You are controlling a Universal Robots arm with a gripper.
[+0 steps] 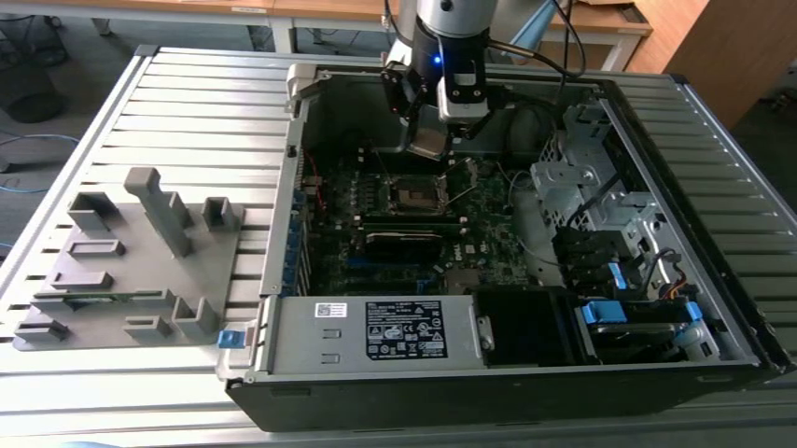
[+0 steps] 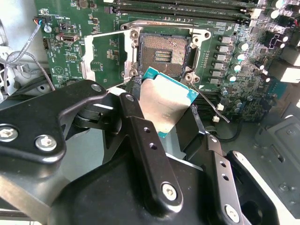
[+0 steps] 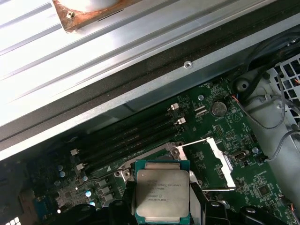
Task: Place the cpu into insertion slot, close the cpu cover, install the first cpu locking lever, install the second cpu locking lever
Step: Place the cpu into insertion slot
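My gripper (image 1: 430, 131) is shut on the cpu (image 1: 427, 143), a flat square chip with a silver-grey top and a teal edge. It hangs tilted a little above the motherboard inside the open computer case. In the second wrist view the black fingers (image 2: 133, 117) clamp two opposite edges of the cpu (image 2: 164, 103). The insertion slot (image 2: 161, 51) lies open just beyond it, dark with a silvery rim. The cpu cover (image 2: 86, 56) is flipped up beside the slot. A thin wire locking lever (image 2: 208, 101) stands free at the slot's other side. In the first wrist view the cpu (image 3: 161, 190) hides most of the slot.
The long black memory slots (image 3: 126, 136) run beside the socket. A labelled power supply box (image 1: 373, 331) and drive bays with blue tabs (image 1: 610, 313) fill the case's near end. A grey fixture block (image 1: 137, 252) sits on the slatted table (image 1: 187, 103) at the exterior view's left.
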